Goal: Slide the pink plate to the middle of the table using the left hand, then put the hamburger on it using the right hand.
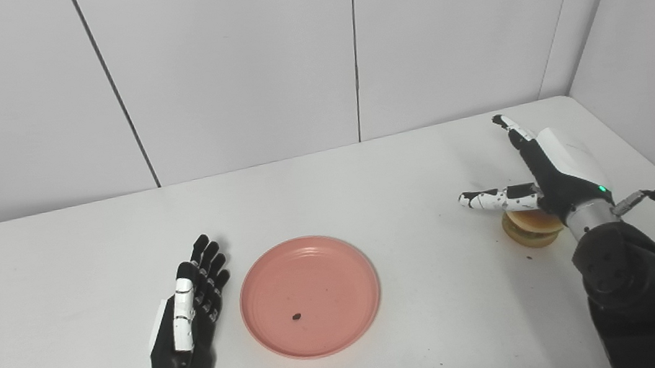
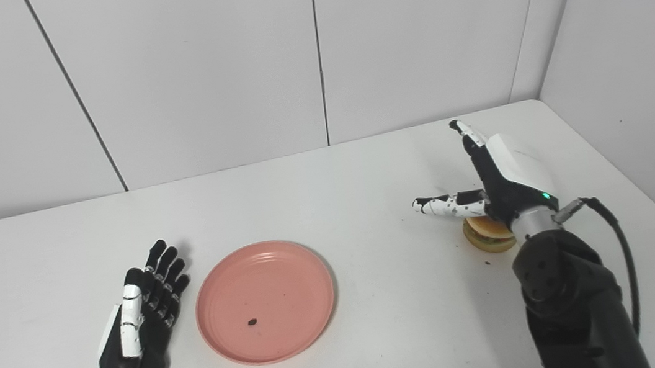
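Left hand (image 1: 184,317) flat, fingers apart, empty | round glossy pink plate (image 1: 310,295) beside | right hand (image 1: 542,173) splayed over hamburger (image 1: 532,229)

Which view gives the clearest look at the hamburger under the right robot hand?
The left eye view, slightly: the hamburger shows bun and side layers below the open right robot hand. The right eye view shows the same hamburger, a little more covered by the wrist.
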`<control>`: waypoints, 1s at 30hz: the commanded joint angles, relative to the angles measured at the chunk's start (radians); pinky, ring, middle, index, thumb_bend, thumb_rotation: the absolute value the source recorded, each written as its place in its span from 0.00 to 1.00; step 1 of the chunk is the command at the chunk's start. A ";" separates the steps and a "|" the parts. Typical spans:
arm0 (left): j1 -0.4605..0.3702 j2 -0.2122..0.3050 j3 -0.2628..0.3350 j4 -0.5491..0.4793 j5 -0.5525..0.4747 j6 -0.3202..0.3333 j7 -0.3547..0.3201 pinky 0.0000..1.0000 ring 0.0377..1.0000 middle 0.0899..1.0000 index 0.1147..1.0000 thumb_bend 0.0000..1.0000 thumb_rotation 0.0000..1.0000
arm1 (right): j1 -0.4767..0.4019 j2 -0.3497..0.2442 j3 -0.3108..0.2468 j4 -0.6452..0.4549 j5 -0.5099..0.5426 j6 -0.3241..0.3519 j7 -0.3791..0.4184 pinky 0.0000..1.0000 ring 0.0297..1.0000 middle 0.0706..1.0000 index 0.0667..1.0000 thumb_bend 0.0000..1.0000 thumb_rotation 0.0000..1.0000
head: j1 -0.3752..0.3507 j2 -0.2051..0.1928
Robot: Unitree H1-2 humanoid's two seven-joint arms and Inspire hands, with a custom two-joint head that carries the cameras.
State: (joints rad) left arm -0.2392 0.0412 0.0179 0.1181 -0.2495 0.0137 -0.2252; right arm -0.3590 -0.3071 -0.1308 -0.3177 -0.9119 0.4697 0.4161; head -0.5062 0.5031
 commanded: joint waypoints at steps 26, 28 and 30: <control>0.002 0.028 0.012 0.016 -0.039 0.037 -0.023 1.00 1.00 1.00 1.00 0.58 1.00 | -0.062 -0.046 -0.046 0.143 -0.187 0.000 0.071 0.80 0.90 0.92 0.92 0.94 0.43 | -0.005 -0.002; 0.002 0.028 0.012 0.014 -0.039 0.042 -0.023 1.00 1.00 1.00 1.00 0.58 1.00 | -0.064 -0.045 -0.053 0.160 -0.183 0.000 0.066 0.79 0.89 0.92 0.92 0.94 0.43 | -0.005 -0.002; 0.001 0.028 0.013 0.012 -0.041 0.045 -0.023 1.00 1.00 1.00 1.00 0.59 1.00 | -0.067 -0.041 -0.064 0.174 -0.180 0.000 0.066 0.78 0.89 0.93 0.92 0.93 0.41 | -0.008 0.001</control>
State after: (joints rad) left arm -0.2504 0.0614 0.0253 0.1266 -0.2832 0.0374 -0.2479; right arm -0.3859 -0.3285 -0.1760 -0.1324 -1.0882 0.4696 0.5067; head -0.5154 0.5031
